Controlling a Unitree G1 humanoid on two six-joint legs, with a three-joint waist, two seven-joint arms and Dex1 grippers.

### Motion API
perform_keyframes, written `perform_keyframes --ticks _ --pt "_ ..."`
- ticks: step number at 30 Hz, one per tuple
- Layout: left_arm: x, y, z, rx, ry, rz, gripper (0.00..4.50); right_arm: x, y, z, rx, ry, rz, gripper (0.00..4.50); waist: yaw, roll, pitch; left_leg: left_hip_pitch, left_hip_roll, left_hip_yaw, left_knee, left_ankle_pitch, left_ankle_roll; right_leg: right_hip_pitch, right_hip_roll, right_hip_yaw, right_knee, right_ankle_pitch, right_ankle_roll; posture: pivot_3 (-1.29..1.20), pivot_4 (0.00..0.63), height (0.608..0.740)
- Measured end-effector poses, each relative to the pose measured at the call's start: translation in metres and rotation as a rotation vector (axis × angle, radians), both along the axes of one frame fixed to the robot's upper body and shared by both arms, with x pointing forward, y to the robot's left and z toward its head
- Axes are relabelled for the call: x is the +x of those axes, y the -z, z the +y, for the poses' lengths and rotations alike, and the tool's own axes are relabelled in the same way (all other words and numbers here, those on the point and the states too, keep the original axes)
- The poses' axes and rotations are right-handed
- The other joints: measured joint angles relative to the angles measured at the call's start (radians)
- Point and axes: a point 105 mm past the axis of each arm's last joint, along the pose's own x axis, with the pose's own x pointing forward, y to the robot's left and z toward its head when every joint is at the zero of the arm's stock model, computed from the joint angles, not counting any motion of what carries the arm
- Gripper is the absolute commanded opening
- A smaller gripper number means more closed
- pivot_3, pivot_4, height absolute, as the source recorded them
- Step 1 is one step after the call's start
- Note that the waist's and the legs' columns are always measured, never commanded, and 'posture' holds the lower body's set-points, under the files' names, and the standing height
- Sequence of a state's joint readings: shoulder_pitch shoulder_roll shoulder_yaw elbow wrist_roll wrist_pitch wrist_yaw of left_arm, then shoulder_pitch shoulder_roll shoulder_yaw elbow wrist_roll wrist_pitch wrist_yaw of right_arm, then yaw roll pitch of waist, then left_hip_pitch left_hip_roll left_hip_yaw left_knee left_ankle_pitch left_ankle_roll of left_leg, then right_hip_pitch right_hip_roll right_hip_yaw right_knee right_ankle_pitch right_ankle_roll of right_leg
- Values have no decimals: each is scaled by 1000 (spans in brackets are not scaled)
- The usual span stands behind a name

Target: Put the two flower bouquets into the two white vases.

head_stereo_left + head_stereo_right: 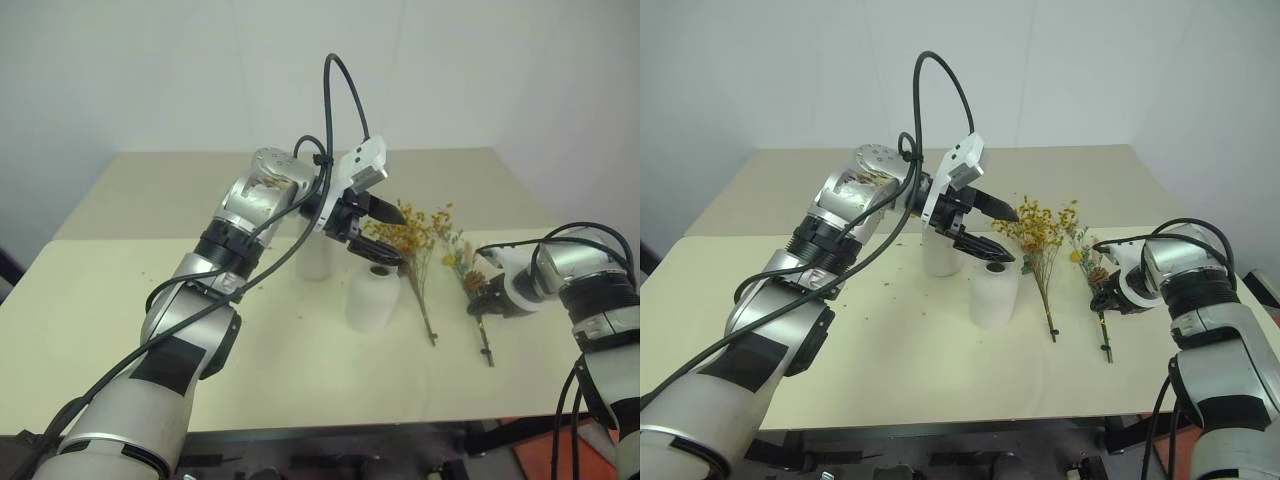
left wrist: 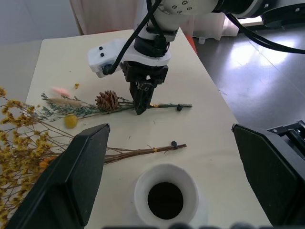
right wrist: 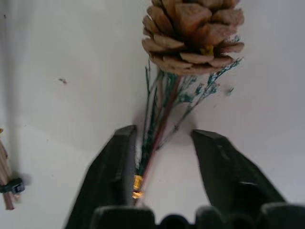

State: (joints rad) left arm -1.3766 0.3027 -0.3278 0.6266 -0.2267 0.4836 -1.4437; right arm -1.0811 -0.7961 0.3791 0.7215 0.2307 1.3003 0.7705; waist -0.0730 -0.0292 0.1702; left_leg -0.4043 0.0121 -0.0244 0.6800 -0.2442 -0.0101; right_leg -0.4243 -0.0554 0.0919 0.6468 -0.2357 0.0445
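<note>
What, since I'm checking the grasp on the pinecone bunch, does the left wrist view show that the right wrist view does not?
Left wrist view, not the right: the shorter vase's open mouth, the bushy bouquet's orange-yellow blossoms and the yellow ball flower. Right wrist view, not the left: how the right tool's fingers stand open on either side of the stems. Both: that tool, the sparse bouquet's pinecone and stems, and the table.

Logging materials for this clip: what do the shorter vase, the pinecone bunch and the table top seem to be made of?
Shorter vase: matte white, no glare, thick rounded rim; looks like unglazed ceramic, though plastic is possible.
Pinecone bunch: real dried plant matter, going by the woody brown scales, thin stiff stems and a small gold band round them.
Table top: smooth pale beige, even and unpatterned; probably laminate or painted board.
</note>
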Motion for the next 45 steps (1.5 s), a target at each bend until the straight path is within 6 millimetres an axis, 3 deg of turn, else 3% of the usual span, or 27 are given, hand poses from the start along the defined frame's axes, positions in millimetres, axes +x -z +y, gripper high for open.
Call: perform_keyframes --ticks 3,8,14,19,22,24,28,38,45 --pt "1 -1 3 3 -11 -7 4500 5 0 2 9 -4 -11 49 -6 0 0 1 0 0 0 0 0 0 1 1 1 0 0 0 150 740" --pt "8 -6 17 -6 -64 -26 4500 11 -4 6 69 25 -43 17 -7 1 0 0 0 0 0 0 0 -1 1 1 1 0 0 0 150 740" --pt "22 -9 51 -59 -198 -24 4500 14 -22 -9 133 180 -126 17 4 2 1 -2 0 0 -1 0 0 -3 -1 1 2 0 0 0 150 740" --pt "28 -14 78 -90 -300 -31 4500 16 -72 -24 118 292 -335 17 8 3 2 -3 -1 -1 -1 0 0 -4 -2 0 2 0 0 0 150 740" --pt "29 -18 91 -94 -341 -49 4500 17 -106 -20 116 302 -517 17 7 3 2 -3 -1 -1 -2 0 0 -4 -1 0 2 0 0 0 150 740" --pt "29 -18 98 -86 -369 -53 4500 20 -120 -8 122 276 -620 17 3 3 2 -2 -1 -1 -1 0 0 -4 -1 1 3 0 0 0 150 740" --pt "32 -12 103 -73 -452 -57 4500 29 -136 41 182 133 -825 17 3 3 2 -1 -1 -1 -1 0 -1 -4 -1 1 5 0 0 0 150 740" --pt "46 -13 129 -55 -724 -98 4500 39 -184 129 449 -136 -1164 17 3 4 2 -1 -1 -2 -1 1 -1 -4 -2 0 11 1 -1 0 150 740" --pt "42 -7 138 -44 -776 -95 4500 45 -184 189 548 -279 -1261 17 1 4 2 -1 -1 -2 -2 1 -2 -5 -1 -1 11 1 -1 0 150 740"
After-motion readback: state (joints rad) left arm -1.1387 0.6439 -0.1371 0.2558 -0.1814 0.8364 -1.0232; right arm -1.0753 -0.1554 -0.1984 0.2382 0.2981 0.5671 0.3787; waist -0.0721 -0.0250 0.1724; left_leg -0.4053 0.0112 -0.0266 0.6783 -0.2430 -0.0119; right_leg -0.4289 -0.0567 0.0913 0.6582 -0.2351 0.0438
